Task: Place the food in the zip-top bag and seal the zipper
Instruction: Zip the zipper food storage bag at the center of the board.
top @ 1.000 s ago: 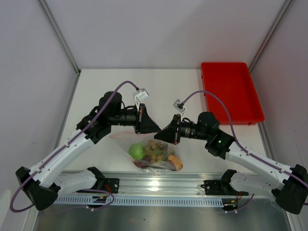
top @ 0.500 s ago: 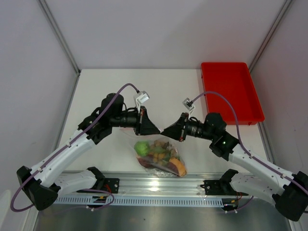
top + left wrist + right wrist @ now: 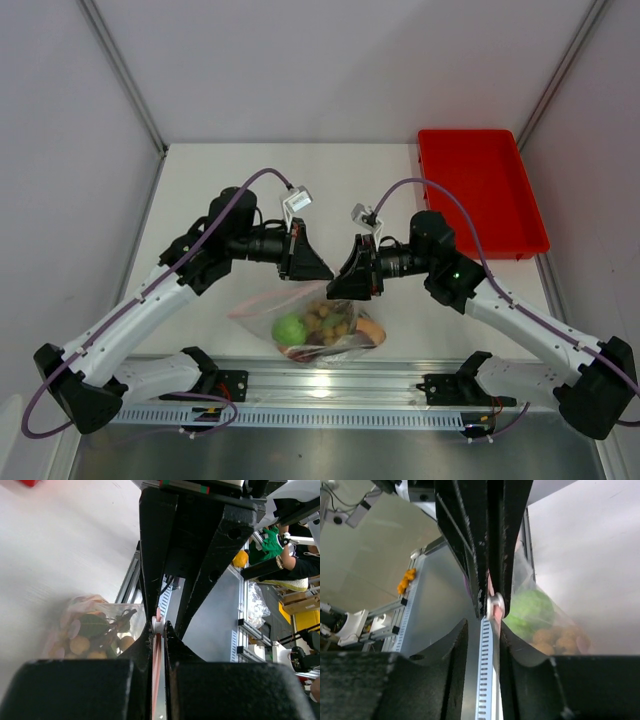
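Clear dotted plastic zip-top bag at the white surface's near edge, green round fruit and tan round fruits inside. Left gripper and right gripper, tips nearly meeting, are at its pinkish-red zipper strip, the left pinched tight on it, the right slightly open around it. Far right, well apart: red plastic tray.

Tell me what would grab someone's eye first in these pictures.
The left tool and right tool meet tip to tip over the table, the left clamped on the zipper of the zip-top bag, the right slightly open around it. Through its clear plastic show a green fruit and tan fruits, near the front edge. A red tray sits at the far right.
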Tool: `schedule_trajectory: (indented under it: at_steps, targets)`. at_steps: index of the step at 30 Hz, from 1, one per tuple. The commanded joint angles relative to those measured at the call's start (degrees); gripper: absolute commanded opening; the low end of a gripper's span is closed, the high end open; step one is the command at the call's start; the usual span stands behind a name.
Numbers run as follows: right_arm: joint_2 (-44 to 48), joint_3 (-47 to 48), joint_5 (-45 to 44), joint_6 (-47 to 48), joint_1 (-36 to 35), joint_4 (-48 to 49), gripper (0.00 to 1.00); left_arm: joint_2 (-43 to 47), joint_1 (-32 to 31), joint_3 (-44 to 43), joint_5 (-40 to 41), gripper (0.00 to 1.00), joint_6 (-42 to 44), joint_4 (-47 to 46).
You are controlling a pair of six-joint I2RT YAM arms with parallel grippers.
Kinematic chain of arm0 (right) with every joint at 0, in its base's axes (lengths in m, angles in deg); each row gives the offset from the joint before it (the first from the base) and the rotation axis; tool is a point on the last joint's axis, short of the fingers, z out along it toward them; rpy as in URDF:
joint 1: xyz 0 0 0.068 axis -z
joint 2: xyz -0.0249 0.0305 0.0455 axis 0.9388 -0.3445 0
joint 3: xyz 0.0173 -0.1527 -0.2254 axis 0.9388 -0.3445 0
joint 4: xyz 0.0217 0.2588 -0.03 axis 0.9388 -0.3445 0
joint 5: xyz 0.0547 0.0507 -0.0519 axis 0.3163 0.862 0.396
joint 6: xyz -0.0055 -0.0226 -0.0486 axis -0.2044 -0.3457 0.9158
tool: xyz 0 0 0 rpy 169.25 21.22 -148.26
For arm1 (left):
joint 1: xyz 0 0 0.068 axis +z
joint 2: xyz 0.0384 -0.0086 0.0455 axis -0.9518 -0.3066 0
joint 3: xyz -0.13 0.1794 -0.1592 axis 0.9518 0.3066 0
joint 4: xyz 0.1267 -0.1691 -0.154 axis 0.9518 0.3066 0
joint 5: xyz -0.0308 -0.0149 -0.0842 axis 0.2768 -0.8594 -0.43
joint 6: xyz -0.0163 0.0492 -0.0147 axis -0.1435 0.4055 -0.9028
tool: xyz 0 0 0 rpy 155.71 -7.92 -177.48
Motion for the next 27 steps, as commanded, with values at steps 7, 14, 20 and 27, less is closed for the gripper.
schedule_trajectory:
  at_steps: [7, 14, 20, 27]
  targets:
    - [0.4, 2.4, 3.6, 4.4, 0.4, -1.7, 0.2, 0.2, 0.4, -2.0, -1.6, 0.0, 0.7, -0.8]
    - [-1.5, 4.1, 4.0, 3.1, 1.0, -0.5, 0.05, 0.1, 0.4, -1.1, -2.2, 0.01, 0.8, -1.1]
    - [-2.7, 4.7, 5.2, 2.3, 1.2, 0.6, 0.04, 0.2, 0.4, 0.0, -2.4, 0.01, 1.0, -1.1]
    - [-1.4, 4.0, -4.3, -1.0, 1.3, 1.5, 0.0, -0.2, 0.4, -0.6, -1.8, 0.01, 1.2, 0.1]
